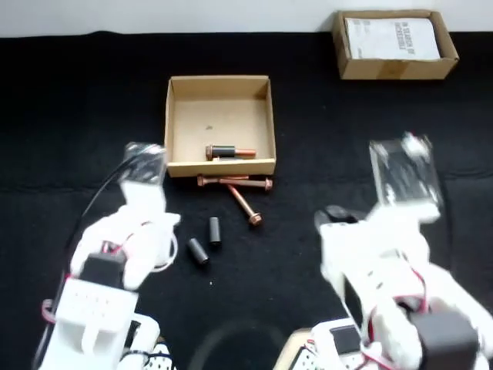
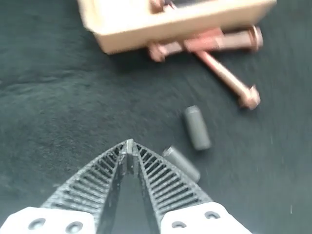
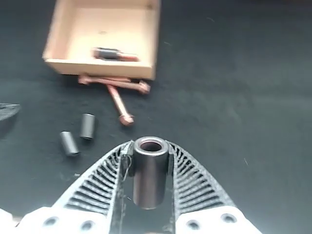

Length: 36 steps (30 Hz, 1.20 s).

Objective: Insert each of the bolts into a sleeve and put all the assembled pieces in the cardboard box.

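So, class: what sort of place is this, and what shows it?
Likely a robotics practice bench: two white arms at a black-covered table, with loose bolts and sleeves laid beside a cardboard box.

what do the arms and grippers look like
Left arm and right arm: white plastic, black motor blocks, thin red wires; a black cable trails off the left one. Left gripper and right gripper: dark ribbed wedge-shaped fingers on white bases.
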Tool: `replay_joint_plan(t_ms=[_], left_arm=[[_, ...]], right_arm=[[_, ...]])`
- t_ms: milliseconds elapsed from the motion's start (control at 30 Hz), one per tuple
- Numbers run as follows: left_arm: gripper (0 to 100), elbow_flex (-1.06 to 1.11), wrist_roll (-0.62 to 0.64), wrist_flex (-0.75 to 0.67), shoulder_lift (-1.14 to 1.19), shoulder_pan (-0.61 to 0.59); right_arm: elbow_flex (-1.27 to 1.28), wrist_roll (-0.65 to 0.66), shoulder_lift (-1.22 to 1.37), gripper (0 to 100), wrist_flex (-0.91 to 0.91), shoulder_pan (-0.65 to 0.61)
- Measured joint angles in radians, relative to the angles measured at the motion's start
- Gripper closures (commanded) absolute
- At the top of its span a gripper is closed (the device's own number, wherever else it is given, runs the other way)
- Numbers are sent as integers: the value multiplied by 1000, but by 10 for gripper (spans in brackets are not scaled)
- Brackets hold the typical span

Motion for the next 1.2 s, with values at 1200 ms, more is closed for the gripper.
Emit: replay_joint_plan(t_ms=[1200], left_arm=[[825,-1361,-1504,600,1441,315]], right_arm=[[1229,574,-666,991,-804,1043]])
